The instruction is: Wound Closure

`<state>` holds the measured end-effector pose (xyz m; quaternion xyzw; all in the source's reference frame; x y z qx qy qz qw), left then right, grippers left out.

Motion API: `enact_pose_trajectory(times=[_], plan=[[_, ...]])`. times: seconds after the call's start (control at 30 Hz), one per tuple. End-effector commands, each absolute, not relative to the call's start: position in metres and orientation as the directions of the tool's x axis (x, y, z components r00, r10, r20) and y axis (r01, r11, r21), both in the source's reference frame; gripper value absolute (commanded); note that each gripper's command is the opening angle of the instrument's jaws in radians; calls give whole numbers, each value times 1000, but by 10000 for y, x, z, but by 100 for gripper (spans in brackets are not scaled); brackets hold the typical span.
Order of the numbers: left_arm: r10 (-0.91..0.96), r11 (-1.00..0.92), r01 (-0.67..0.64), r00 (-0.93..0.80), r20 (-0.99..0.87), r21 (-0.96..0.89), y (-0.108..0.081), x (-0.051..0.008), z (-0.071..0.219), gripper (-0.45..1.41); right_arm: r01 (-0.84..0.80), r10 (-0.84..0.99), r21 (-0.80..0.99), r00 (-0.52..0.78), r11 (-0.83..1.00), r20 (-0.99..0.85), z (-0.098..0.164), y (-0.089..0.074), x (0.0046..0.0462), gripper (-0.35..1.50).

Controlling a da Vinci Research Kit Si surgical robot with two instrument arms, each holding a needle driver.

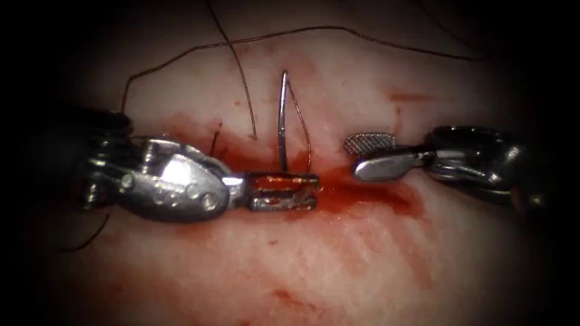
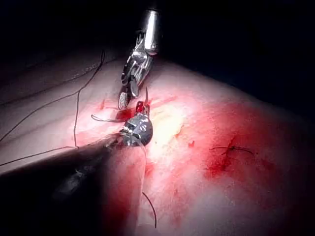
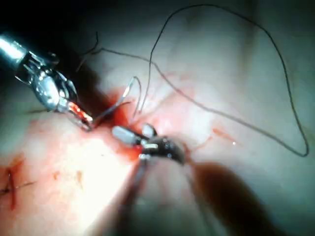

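Needle (image 1: 282, 118): thin, stiff, slick steel standing up from the cut (image 1: 338, 190), its foot clamped in the left tool (image 1: 284, 192); best gripped mid-curve. Right tool (image 1: 362, 157) gapes empty beside it.

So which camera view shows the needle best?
The endoscope view: the needle stands upright, its lower end at the left claw, with thread trailing from its top. The left wrist view shows a short sliver; the right wrist view, a thin arc.
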<state>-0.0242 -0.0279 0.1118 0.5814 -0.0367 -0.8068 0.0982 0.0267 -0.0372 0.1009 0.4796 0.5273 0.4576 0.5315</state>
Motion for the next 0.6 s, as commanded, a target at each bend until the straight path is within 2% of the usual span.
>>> enact_pose_trajectory(times=[0.03,0.6], plan=[[-204,-977,119,-307,-930,175,-282,-248,1124,-45,37,993,992,16,119,-119,1011,-369,276,52],[-227,-971,149,-323,-919,187,-294,-256,1137,-45,61,996,994,-14,85,-85,1012,-368,316,52]])
